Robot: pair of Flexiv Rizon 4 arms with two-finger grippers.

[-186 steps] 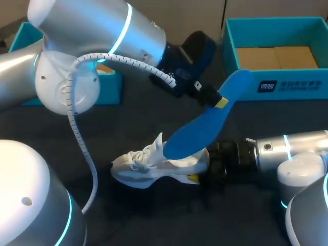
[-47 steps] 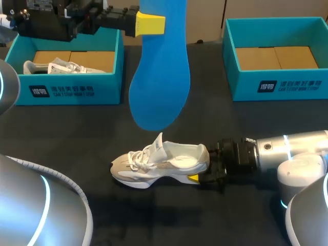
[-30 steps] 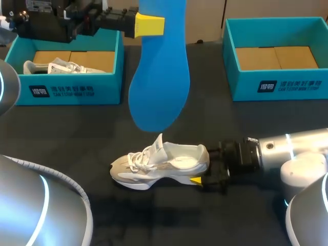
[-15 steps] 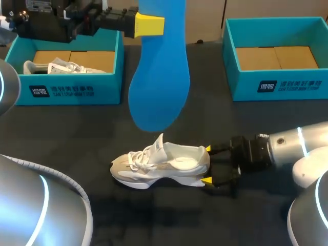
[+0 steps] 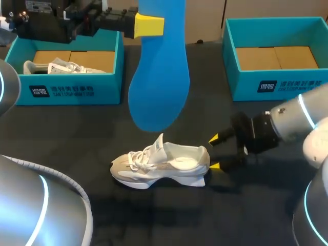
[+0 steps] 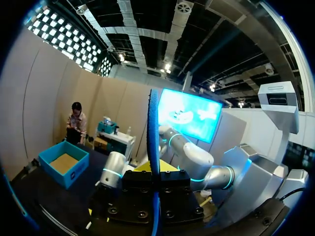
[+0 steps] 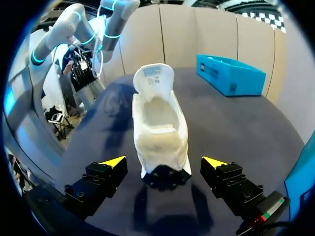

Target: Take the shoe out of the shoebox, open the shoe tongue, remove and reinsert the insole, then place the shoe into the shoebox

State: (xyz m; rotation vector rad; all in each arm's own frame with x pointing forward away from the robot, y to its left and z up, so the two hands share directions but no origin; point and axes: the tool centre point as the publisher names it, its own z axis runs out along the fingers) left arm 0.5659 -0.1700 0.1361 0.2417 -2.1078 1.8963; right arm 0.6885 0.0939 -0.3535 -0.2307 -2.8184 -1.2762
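The left gripper (image 5: 151,24) is clamping the blue insole (image 5: 160,77) aloft, its far finger hiding behind the insole, whose top is cut off. The right gripper (image 5: 215,152) is gaping open just behind the heel of the white shoe (image 5: 161,164) on the table (image 5: 77,138).

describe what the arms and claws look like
The left arm and right arm are rounded silver shells with glowing blue rings. The left claw and right claw are black and blocky, with bright yellow tips.
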